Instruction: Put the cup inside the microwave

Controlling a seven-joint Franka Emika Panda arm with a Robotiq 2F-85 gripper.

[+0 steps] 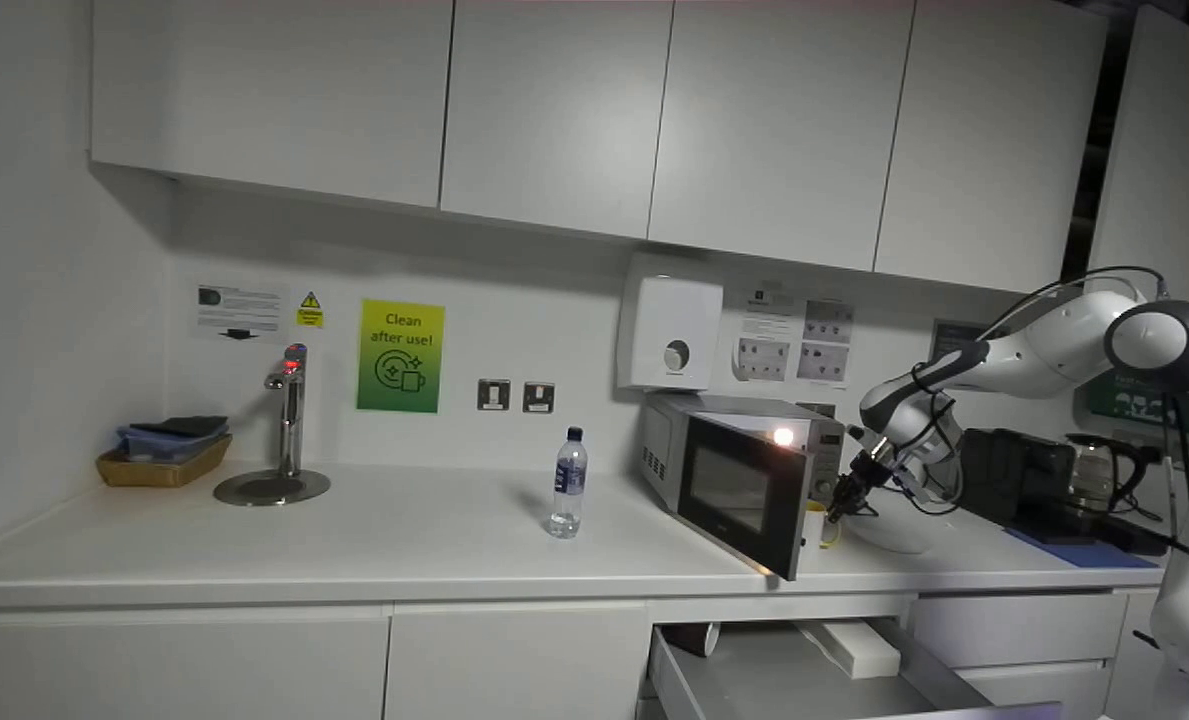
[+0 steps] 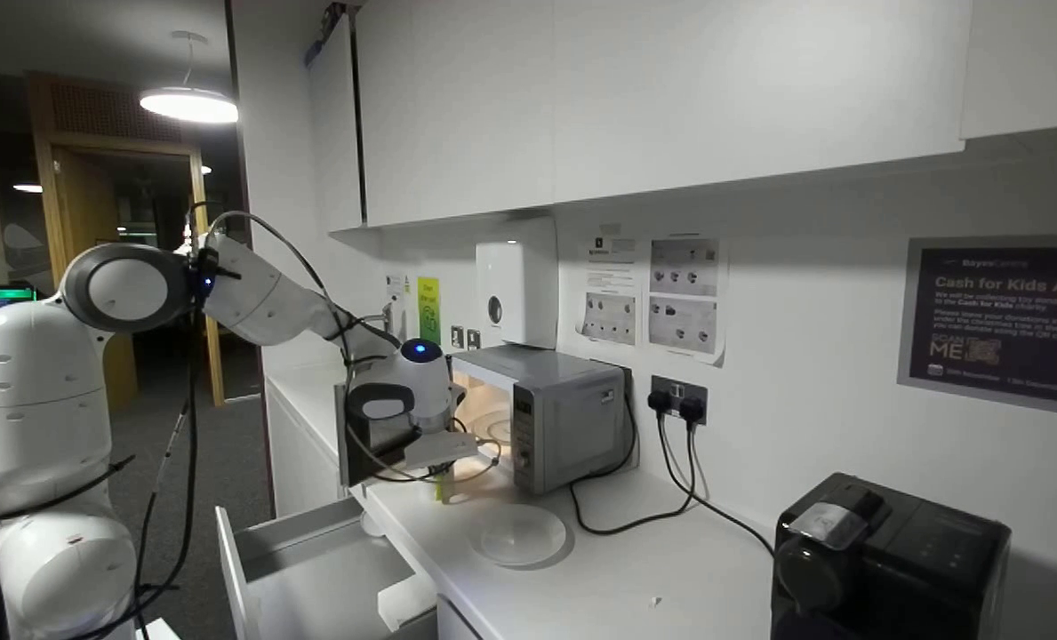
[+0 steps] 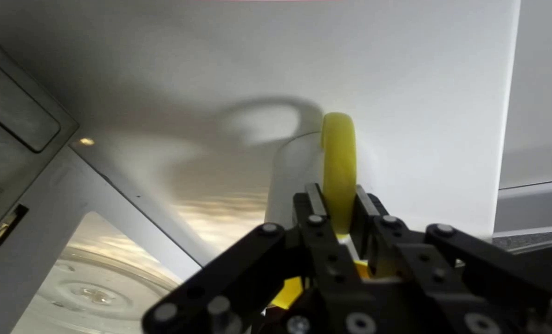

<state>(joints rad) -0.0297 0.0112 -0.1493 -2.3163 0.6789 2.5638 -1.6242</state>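
Since the gripper [image 3: 340, 204] is pinching the cup [image 3: 289, 185] by its yellow handle [image 3: 339, 157], I'd call this the grasp step; it looks to be on the counter [image 1: 354, 540] just outside the open microwave [image 2: 572, 418], so next probably lift, then inside. Green sign [image 1: 400, 355]: "Clean after use!"; dark poster [image 2: 999, 320]: "Cash for Kids".

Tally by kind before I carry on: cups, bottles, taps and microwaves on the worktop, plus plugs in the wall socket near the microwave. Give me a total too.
Cup: 1
Bottle: 1
Tap: 1
Microwave: 1
Plugs: 2
Total: 6
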